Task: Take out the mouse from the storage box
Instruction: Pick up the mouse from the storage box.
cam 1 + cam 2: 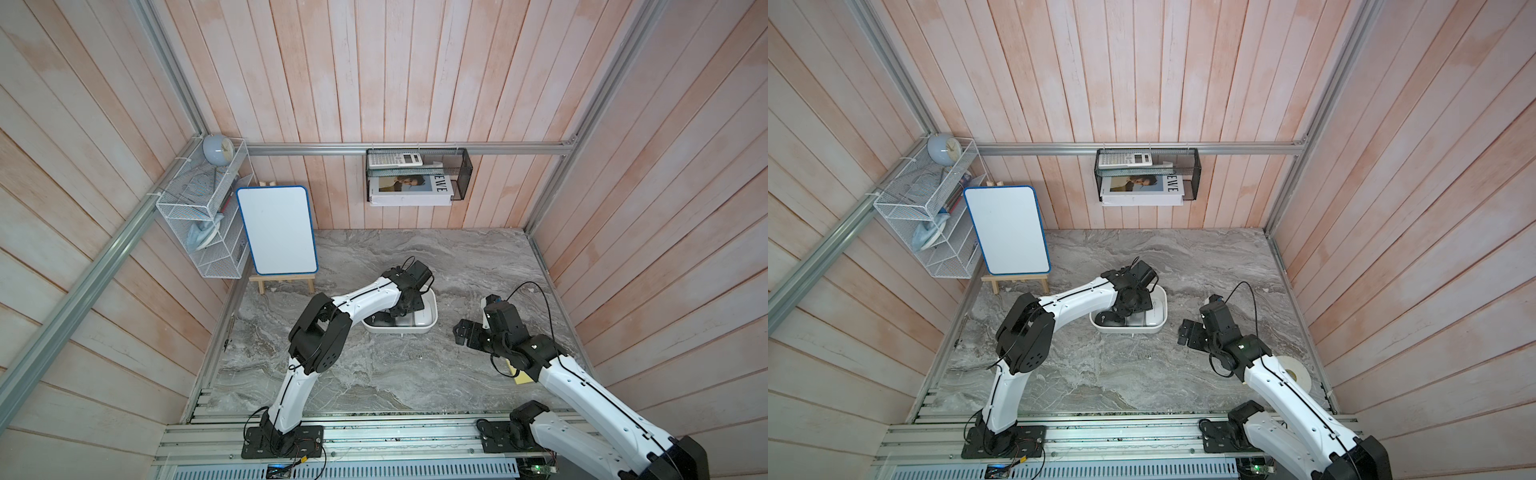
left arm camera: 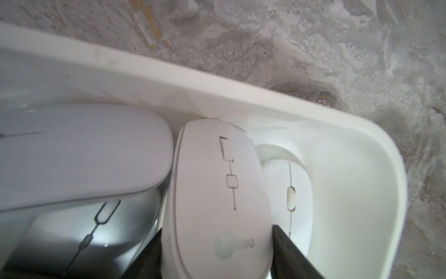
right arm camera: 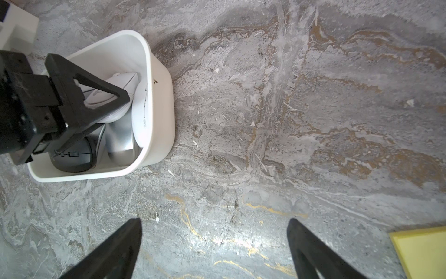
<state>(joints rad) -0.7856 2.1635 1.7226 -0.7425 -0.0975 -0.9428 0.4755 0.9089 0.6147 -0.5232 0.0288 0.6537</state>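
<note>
**A:** While the left arm is down in the tub, tell me how far along we are.

**B:** As I read it, we are early in the job. Nothing is out. The storage box (image 1: pixel 415 330) sits on the desk (image 1: pixel 374 374) near the middle of the frame in both top views, and every mouse is inside it. My left end effector (image 2: pixel 217 229) is lowered into the box. It straddles the white mouse (image 2: pixel 217 181) with the round logo, one black finger against each flank.

**A:** Is that a grip?

**B:** I cannot tell. The fingers look to be touching its sides, but I can't say whether they are clamped firmly enough to carry it. That mouse lies nose against the box wall. It is wedged between a large white mouse (image 2: pixel 72 157) and another white mouse (image 2: pixel 289 188) partly beneath it. What is left, in my judgement, is to secure the hold, lift clear of the rim and set it on the desk.

**A:** And the other arm?

**B:** My right end effector (image 3: pixel 214 221) hangs over bare desk in the right half of the frame, jaws wide apart and empty.

**A:** Counts?

**B:** One box and two arms. I make out five mice: three white, one silver mouse (image 3: pixel 120 140) and one dark mouse (image 3: pixel 72 157). Others may be hidden underneath.
</note>
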